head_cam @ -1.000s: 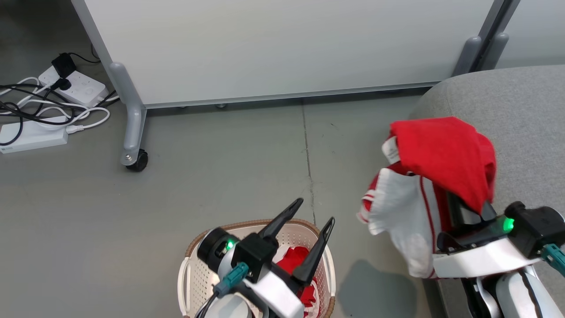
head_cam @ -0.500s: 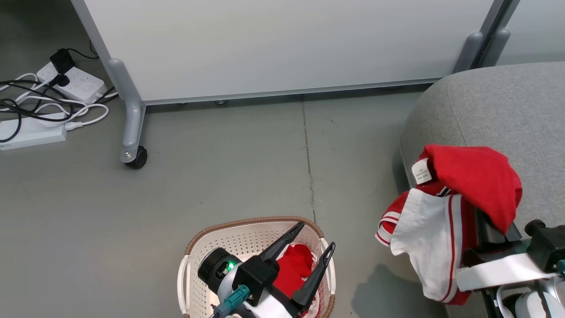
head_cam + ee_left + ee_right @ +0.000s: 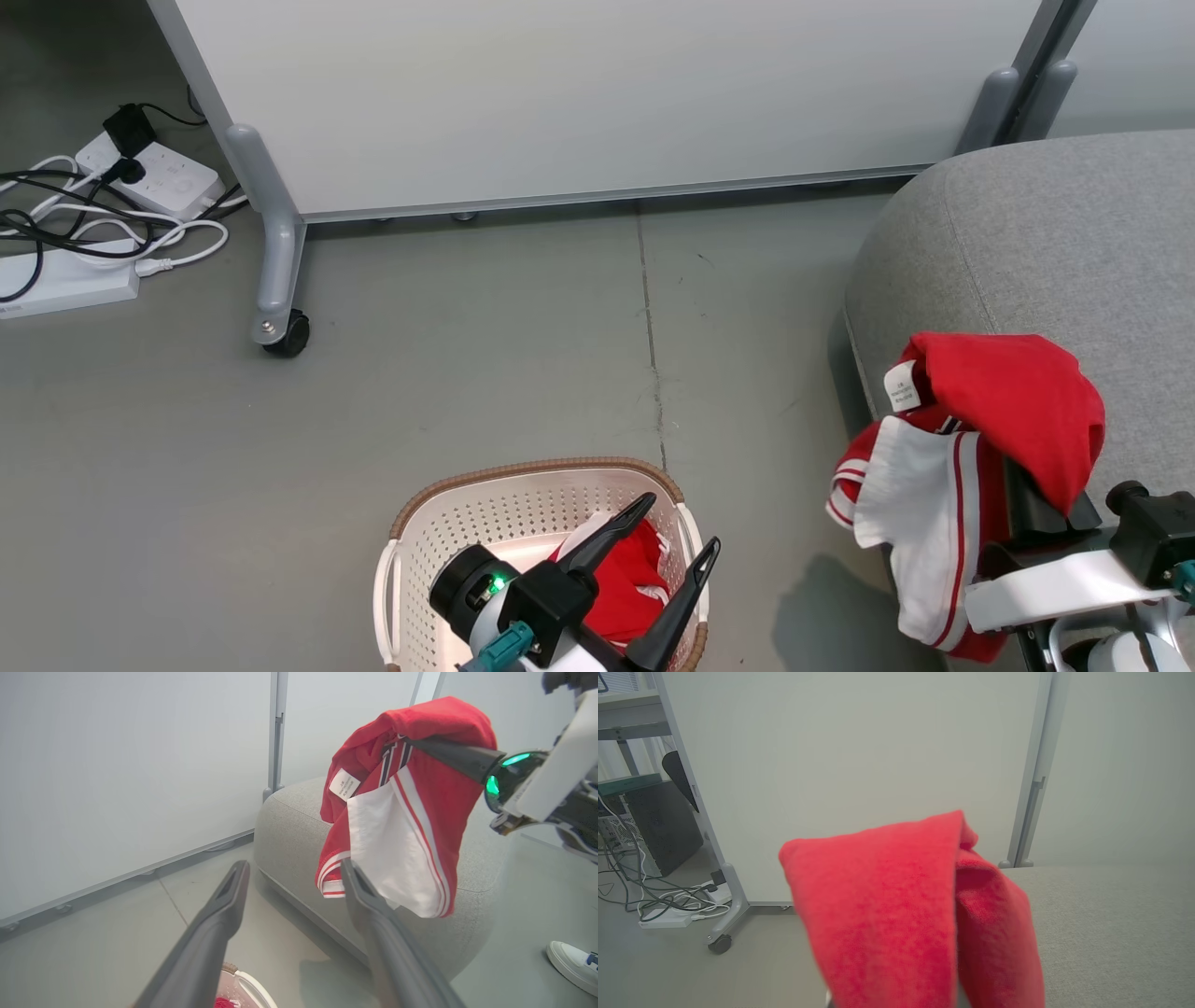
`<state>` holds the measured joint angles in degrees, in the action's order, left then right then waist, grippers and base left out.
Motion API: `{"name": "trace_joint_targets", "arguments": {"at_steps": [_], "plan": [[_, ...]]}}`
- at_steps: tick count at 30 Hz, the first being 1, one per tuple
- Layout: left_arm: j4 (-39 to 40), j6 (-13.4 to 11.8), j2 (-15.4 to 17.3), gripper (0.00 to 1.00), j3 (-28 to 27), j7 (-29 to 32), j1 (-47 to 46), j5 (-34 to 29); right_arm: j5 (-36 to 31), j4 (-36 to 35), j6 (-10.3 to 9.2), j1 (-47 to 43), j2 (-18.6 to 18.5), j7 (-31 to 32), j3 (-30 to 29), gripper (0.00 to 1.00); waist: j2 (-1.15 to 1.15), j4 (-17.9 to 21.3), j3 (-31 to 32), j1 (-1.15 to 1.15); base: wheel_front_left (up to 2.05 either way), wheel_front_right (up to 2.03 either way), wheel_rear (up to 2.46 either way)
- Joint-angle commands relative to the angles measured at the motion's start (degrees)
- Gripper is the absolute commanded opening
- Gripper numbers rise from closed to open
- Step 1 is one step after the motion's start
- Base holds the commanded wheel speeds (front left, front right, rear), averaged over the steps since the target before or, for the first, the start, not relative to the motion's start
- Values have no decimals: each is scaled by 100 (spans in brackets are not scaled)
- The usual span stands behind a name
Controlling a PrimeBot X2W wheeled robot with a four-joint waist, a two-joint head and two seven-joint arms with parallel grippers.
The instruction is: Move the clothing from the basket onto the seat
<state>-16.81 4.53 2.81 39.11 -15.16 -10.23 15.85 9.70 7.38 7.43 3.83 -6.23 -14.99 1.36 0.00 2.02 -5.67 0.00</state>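
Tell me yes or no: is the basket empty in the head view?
No. Red clothing lies inside the basket, below the open left end effector.

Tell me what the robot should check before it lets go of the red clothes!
1. Grip of the right pincer on the red garment: cannot tell, the cloth covers it.
2. Garment fully over the seat: not ok, its white panel hangs past the seat's edge.
3. Left pincer open above the basket: ok.
4. More red clothing in the basket for the next pick: ok.
5. Shoe beside the seat, apart from both arms: ok.
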Motion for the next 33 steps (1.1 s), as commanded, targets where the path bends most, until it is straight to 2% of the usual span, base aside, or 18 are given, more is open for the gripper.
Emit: {"name": "trace_joint_targets", "arguments": {"at_steps": [1,12,19,25,33], "plan": [[23,8,19,100,9,1,21,62,14,-6,11,0,-21,-30,6,0,0,4,3,0,0,0,0],[48,-60,17,100,24,1,-74,77,57,1,11,32,-52,-30,22,0,0,48,-6,0,0,0,0],[78,-74,17,100,9,1,-96,43,70,-26,11,72,-63,-30,12,0,0,239,-35,0,0,0,0],[116,-86,17,100,-5,0,-172,12,52,-63,10,156,-60,-30,0,0,0,588,-136,0,0,0,0],[105,3,18,100,-30,0,-355,-97,-11,-126,10,147,-22,-30,-47,0,0,1332,-302,0,0,0,0]]}}
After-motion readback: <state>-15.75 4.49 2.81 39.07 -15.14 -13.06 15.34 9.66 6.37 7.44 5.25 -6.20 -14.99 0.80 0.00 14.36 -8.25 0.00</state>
